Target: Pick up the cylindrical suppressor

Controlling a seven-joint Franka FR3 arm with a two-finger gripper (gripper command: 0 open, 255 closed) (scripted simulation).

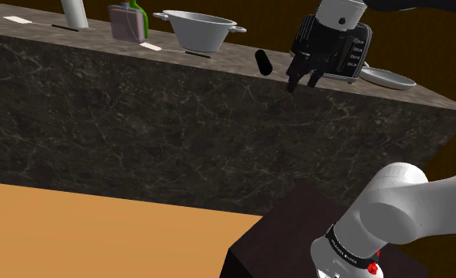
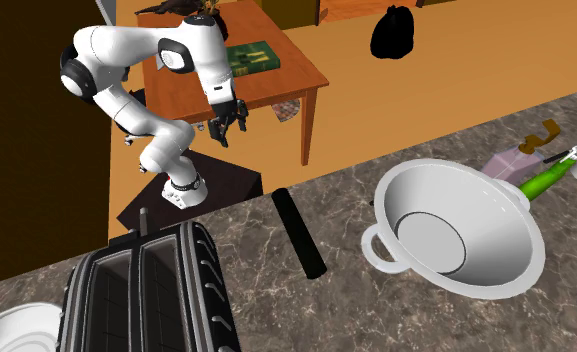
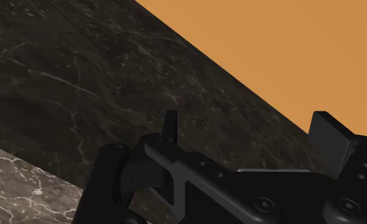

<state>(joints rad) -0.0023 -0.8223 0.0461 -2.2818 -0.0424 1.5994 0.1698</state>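
The suppressor (image 1: 261, 61) (image 2: 298, 235) is a plain black cylinder lying on its side on the dark marbled table (image 1: 139, 103) (image 2: 306, 310). One end is near the table's edge on the stand's side. In the second exterior view it lies between the black toaster (image 1: 354, 49) (image 2: 151, 295) on that view's left and the white two-handled bowl (image 1: 198, 30) (image 2: 456, 230) on its right, touching neither. A white plate (image 1: 388, 77) (image 2: 16, 325) lies on the far side of the toaster from the suppressor, and a green bottle (image 1: 141, 20) (image 2: 546, 180) stands beyond the bowl. The white arm (image 1: 408, 213) (image 2: 126, 75) rises from its stand (image 1: 297, 237) (image 2: 191, 195) and carries the jaws pointing downward. The jaws stand apart with nothing between them. In the second exterior view they hang over the orange floor (image 1: 76, 229) (image 2: 356, 120) (image 3: 271, 51), off the table's edge and well apart from the suppressor. In the shoulder view they appear to the right of the suppressor, in front of the toaster (an overlap in the picture, not a contact). The wrist view looks past the jaws at the table's dark side face and the floor.
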